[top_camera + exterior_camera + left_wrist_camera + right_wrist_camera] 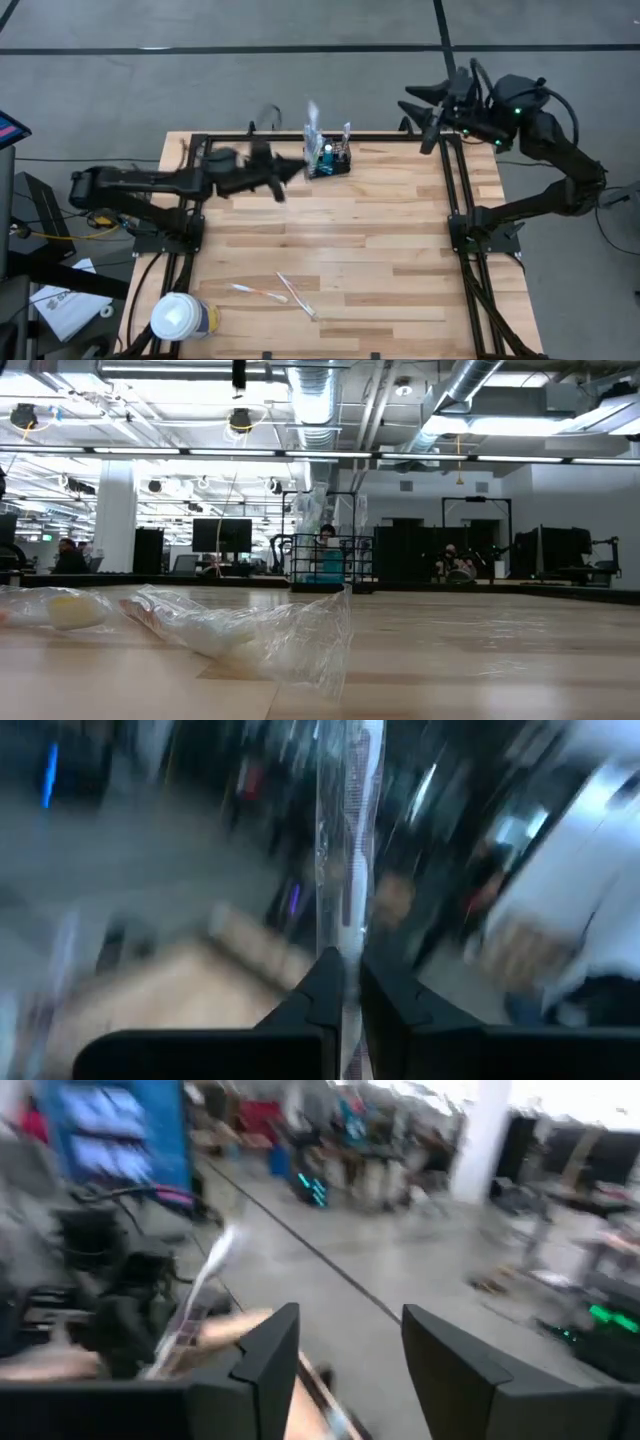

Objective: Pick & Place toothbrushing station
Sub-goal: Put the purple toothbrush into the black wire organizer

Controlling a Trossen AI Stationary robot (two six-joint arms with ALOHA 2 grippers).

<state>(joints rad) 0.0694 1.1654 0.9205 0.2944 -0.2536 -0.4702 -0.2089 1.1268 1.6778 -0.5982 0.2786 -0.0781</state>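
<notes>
The black wire-mesh basket stands on the table's far middle and also shows in the low view. It holds a teal tube and an upright wrapped toothbrush. My left gripper is at the basket's left end, shut on a clear-wrapped toothbrush. Two more wrapped toothbrushes lie flat near the table's near edge. My right gripper is open and empty, beyond the table's far right corner. My left gripper pinches the wrapped toothbrush between its two fingers, on the clear wrapper toward one end. Most of the brush's length sticks out past the fingertips. The brush stands about upright next to the basket. Its lower end is clear of the basket.
A white-lidded yellow-blue cup stands at the table's near left corner. Black frame rails run along the table's sides. Bare wood lies in the table's middle and right. The crinkled clear wrappers lie in the left half of the low view's foreground.
</notes>
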